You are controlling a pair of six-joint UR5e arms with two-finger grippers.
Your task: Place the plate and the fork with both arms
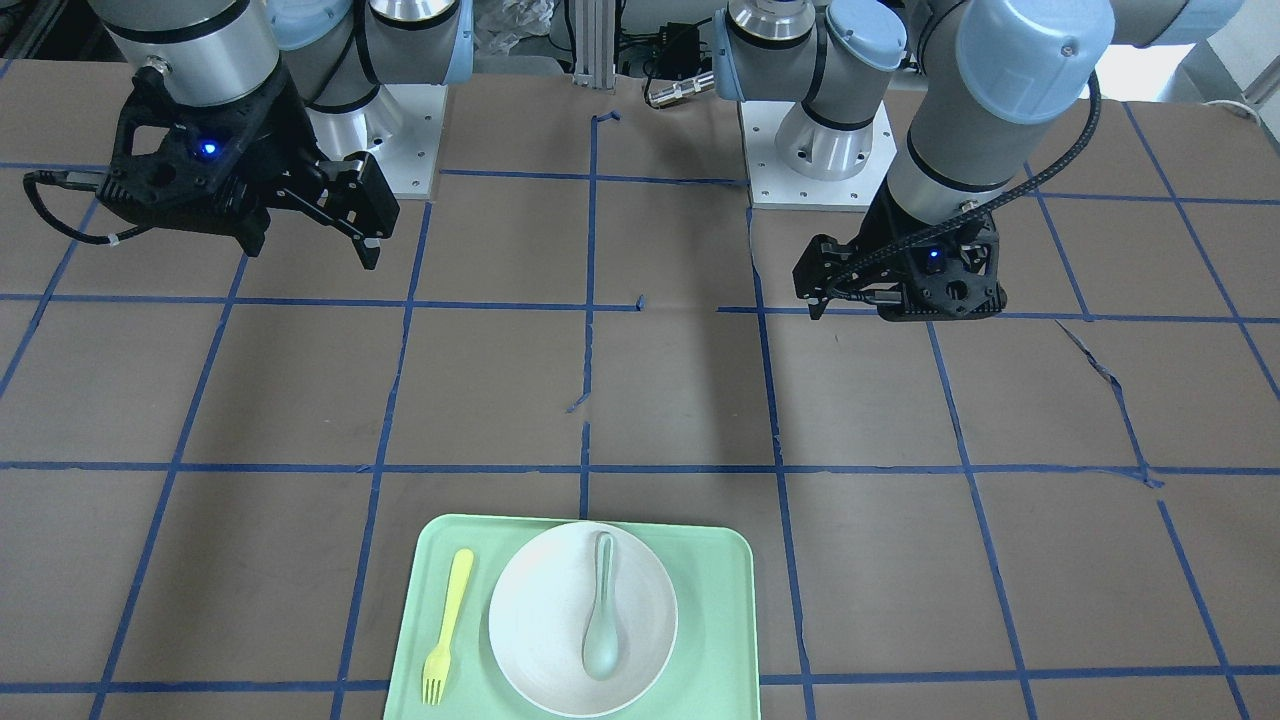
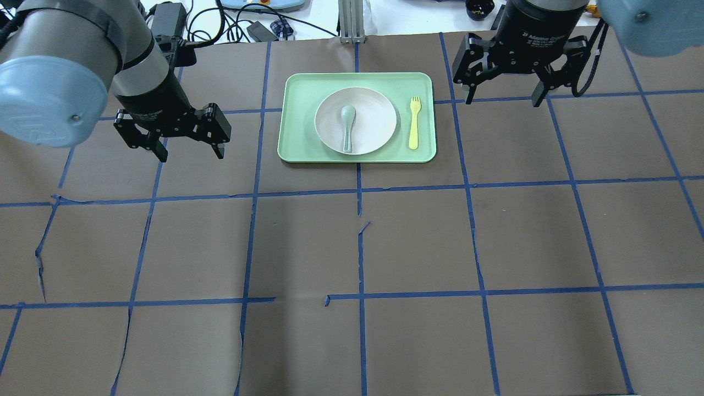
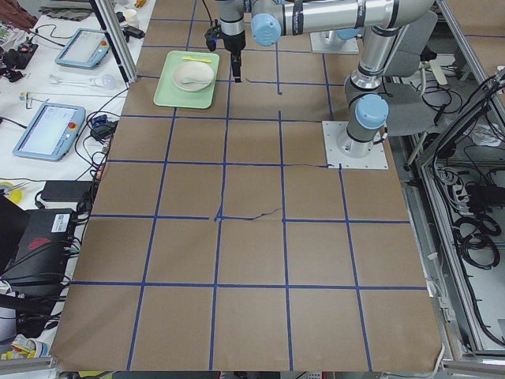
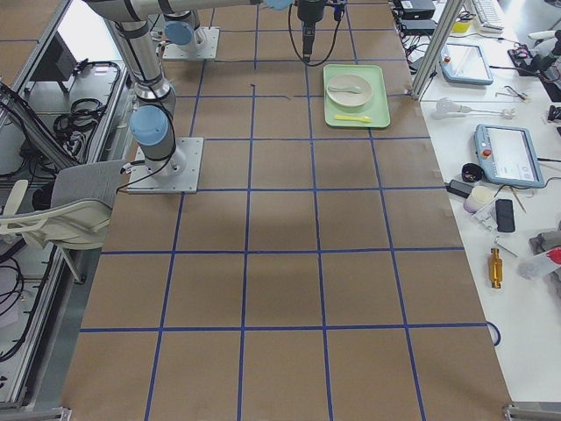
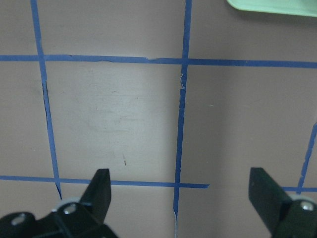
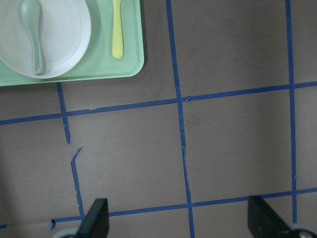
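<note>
The off-white plate (image 2: 377, 118) lies on a light-green tray (image 2: 297, 93) at the table's far middle, with a grey-green spoon (image 2: 347, 124) in it. The pale-yellow fork (image 2: 414, 124) lies on the tray to the plate's right, tines pointing away from the robot. My left gripper (image 2: 190, 151) hangs open and empty above the table left of the tray. My right gripper (image 2: 501, 100) hangs open and empty right of the tray. In the right wrist view the plate (image 6: 64, 34) and fork (image 6: 116, 29) show at the top left. The front view shows the plate (image 1: 540, 620) and fork (image 1: 447, 625).
The table is brown paper with a grid of blue tape (image 2: 360, 187). Cables and devices (image 2: 247, 25) lie beyond the far edge. The arm bases (image 1: 810, 150) stand at the robot's side. The left wrist view shows only a tray corner (image 5: 272, 6) and bare table.
</note>
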